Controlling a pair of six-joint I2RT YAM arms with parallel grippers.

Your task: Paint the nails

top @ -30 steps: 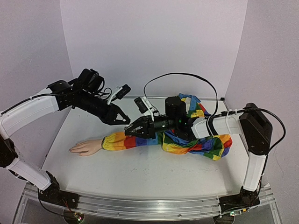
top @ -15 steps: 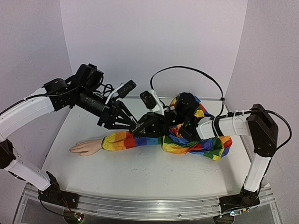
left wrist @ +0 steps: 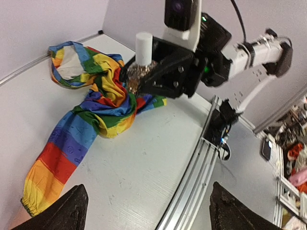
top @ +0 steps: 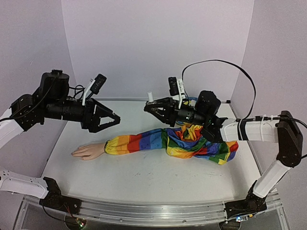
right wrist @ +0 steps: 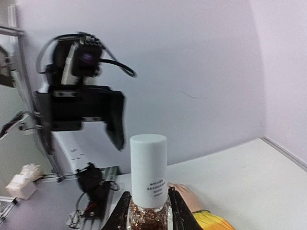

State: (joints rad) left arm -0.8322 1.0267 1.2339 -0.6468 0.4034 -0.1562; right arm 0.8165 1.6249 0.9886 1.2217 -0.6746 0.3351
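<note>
Bright, even light: the rainbow-striped fabric sleeve (top: 192, 143) casts only a faint, soft shadow on the white table (top: 144, 177). In the right wrist view the white-capped glitter bottle (right wrist: 148, 172) is sharp, the black left gripper (right wrist: 82, 139) behind it blurred — the top view bows the silver front rail (top: 153, 208).

So the left gripper (top: 112, 117) is hanging in the air, jaws spread, up above the mannequin hand (top: 88, 151). Meanwhile the right gripper (top: 152, 107) pinches a little white-capped bottle (top: 149, 97) over the rainbow sleeve (top: 144, 142).
</note>
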